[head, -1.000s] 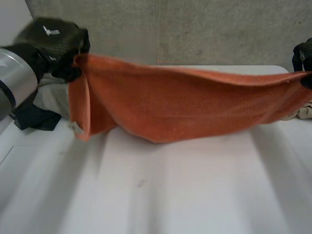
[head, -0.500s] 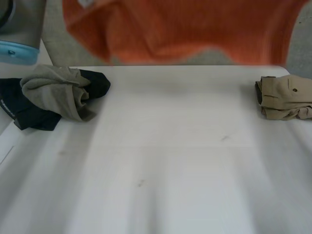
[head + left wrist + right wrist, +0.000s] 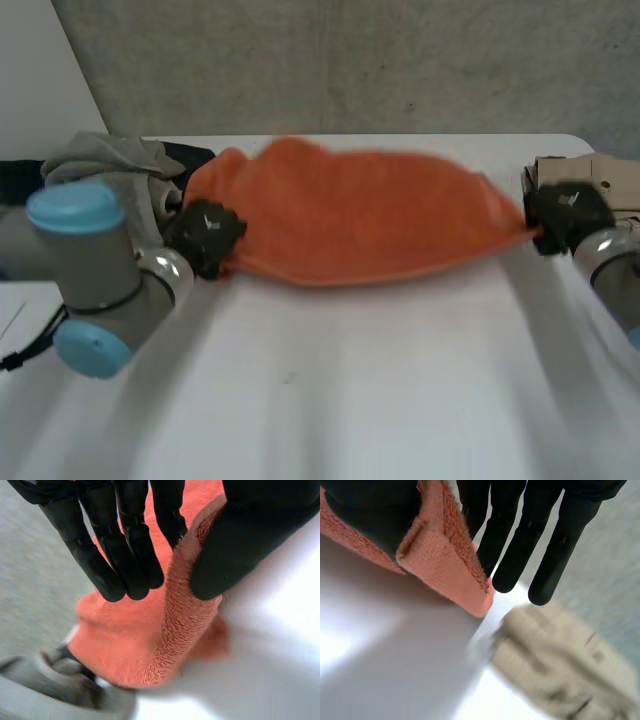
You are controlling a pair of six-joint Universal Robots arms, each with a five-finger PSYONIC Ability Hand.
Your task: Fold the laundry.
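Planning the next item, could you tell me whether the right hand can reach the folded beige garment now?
Probably not yet: the right hand is pinching an end of the orange towel. The beige garment lies just beyond its fingertips, nothing between, so after releasing it looks reachable.

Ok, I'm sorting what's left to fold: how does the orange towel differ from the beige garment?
The orange towel is stretched between the left hand and right hand, each pinching an end; the beige garment lies unheld beside the right hand. The towel is loose; the garment is a compact folded bundle. Both are at the table's far side.
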